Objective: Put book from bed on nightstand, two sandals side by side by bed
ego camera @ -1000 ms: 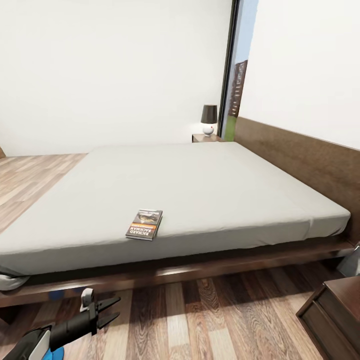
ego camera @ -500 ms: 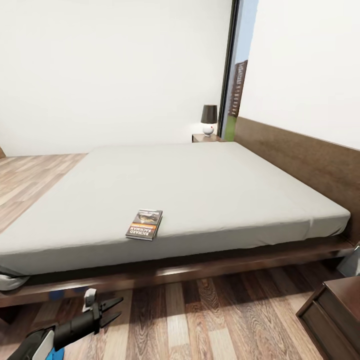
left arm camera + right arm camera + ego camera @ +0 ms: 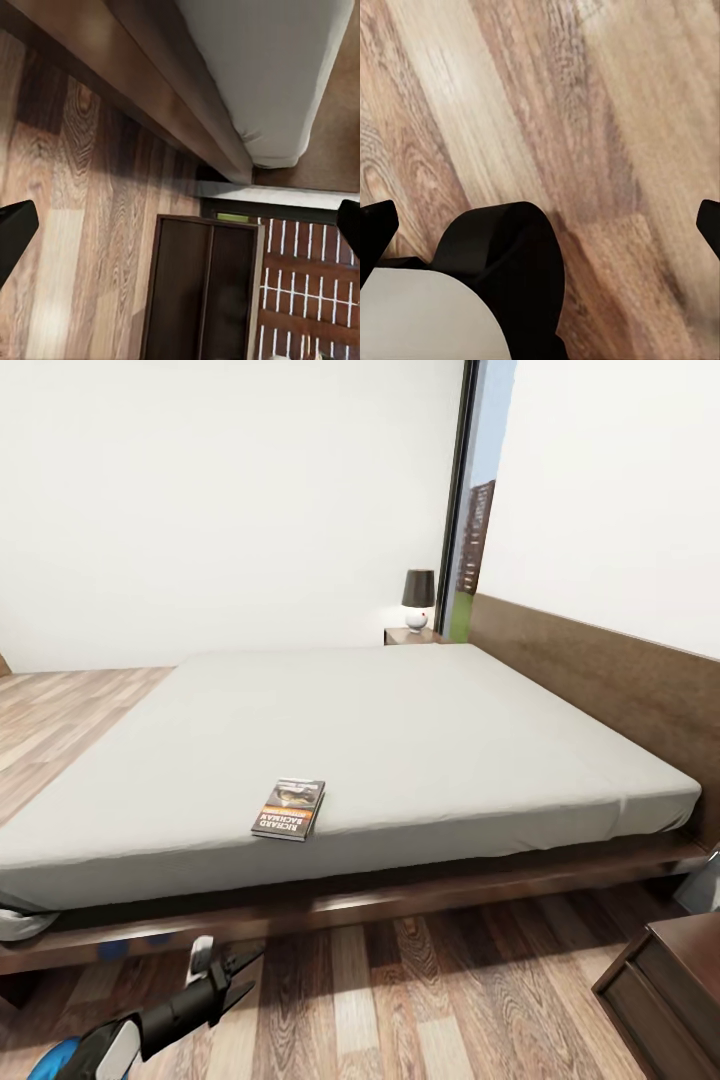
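The book [image 3: 290, 808] lies flat near the front edge of the bed's pale mattress [image 3: 400, 730], its cover facing up. Below it, over the wood floor in front of the bed frame [image 3: 400, 895], my left gripper [image 3: 252, 970] stands open and holds nothing. In the left wrist view its dark fingertips [image 3: 15, 232] sit far apart, with the near nightstand [image 3: 202, 292] and a mattress corner [image 3: 285, 82] ahead. My right gripper [image 3: 540, 225] is open over bare floor. A bright blue patch [image 3: 48, 1059] beside my left arm may be a sandal; most of it is hidden.
The near nightstand [image 3: 668, 980] stands at the lower right. A second nightstand [image 3: 408, 636] with a dark-shaded lamp [image 3: 418, 598] sits beyond the bed, by the tall window [image 3: 478, 510]. The headboard [image 3: 600, 670] runs along the right wall. A pale object [image 3: 700, 888] shows at the right edge.
My left arm has moved to the right and a little forward along the floor. It now covers less of the blue patch. The book and bed have not moved.
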### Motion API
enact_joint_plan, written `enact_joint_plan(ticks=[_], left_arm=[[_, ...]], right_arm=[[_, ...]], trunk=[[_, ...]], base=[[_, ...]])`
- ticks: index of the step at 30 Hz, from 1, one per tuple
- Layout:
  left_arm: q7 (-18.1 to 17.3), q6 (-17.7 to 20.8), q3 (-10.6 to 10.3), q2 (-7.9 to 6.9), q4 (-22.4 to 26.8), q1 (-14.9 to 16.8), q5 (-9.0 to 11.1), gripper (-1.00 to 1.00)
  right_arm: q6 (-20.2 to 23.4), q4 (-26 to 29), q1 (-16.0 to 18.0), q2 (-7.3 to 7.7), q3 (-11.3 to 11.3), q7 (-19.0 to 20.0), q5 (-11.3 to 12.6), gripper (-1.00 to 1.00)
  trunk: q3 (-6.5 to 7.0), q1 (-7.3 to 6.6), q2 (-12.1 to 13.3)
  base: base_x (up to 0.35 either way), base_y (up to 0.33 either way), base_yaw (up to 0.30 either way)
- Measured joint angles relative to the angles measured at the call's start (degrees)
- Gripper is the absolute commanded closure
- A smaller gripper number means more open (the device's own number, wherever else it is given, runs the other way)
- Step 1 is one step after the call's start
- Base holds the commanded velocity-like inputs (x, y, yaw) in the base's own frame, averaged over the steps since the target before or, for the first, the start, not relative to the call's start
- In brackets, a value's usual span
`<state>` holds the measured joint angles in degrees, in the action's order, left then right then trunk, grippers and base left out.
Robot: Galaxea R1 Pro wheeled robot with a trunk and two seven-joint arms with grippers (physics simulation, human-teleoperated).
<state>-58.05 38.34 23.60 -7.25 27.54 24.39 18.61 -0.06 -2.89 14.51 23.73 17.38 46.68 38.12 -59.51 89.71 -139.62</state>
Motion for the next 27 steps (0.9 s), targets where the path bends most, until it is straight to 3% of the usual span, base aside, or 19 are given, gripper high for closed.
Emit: enact_joint_plan(ticks=[2, 10, 14, 22, 27], left_arm=[[0.65, -0.11, 0.45, 0.29, 0.16, 0.08, 0.43, -1.0], [3.04, -1.52, 1.23, 2.96, 0.4, 0.65, 6.43, -1.0], [5.44, -3.97, 1.35, 3.95, 0.43, 0.74, 10.9, -1.0], [10.98, -7.87, 1.32, 6.36, 0.76, 0.84, 21.75, -1.0], [12.32, -8.63, 1.13, 7.66, 2.03, 0.87, 25.44, -1.0]], right_arm=[[-0.15, -0.02, 0.0, 0.0, -0.01, -0.12, 0.0, -1.0], [-2.16, -0.01, 0.0, -0.05, 0.09, -0.79, 0.06, -1.0], [-2.47, 0.0, 0.0, -0.08, 0.12, -0.86, 0.22, -1.0], [-2.62, 0.01, -0.01, -0.15, 0.3, -0.91, 0.33, -1.0], [-2.64, 0.02, 0.0, -0.16, 0.29, -0.91, 0.39, -1.0]], trunk=[[0.0, 0.0, 0.0], [0.0, 0.0, 0.0], [0.0, 0.0, 0.0], [0.0, 0.0, 0.0], [0.0, 0.0, 0.0]], base=[[0.0, 0.0, 0.0], [0.0, 0.0, 0.0], [0.0, 0.0, 0.0], [0.0, 0.0, 0.0], [0.0, 0.0, 0.0]])
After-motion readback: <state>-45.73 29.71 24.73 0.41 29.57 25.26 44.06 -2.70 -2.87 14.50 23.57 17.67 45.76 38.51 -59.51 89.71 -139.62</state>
